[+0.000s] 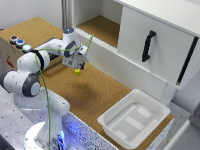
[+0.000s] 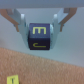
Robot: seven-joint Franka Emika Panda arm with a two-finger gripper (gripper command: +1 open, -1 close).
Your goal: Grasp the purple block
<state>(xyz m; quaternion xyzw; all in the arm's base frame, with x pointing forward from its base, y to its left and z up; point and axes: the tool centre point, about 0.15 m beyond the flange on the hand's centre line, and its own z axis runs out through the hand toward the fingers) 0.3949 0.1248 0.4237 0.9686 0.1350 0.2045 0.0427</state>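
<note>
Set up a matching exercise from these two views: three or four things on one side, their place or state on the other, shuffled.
Things:
1. purple block
2. yellow block
3. white tray
4. pincer

Places or states:
A. on the cork, below the pincer
B. shut on a block, lifted off the cork
C. held between the fingers
D. at the cork's end, on the exterior view's right

Pairs: 1-C, 2-A, 3-D, 4-B

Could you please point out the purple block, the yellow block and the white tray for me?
purple block (image 2: pixel 40 37), wrist view, its front face between the fingers.
yellow block (image 1: pixel 77 72), exterior view, its top.
white tray (image 1: pixel 161 108), exterior view, its far rim.
</note>
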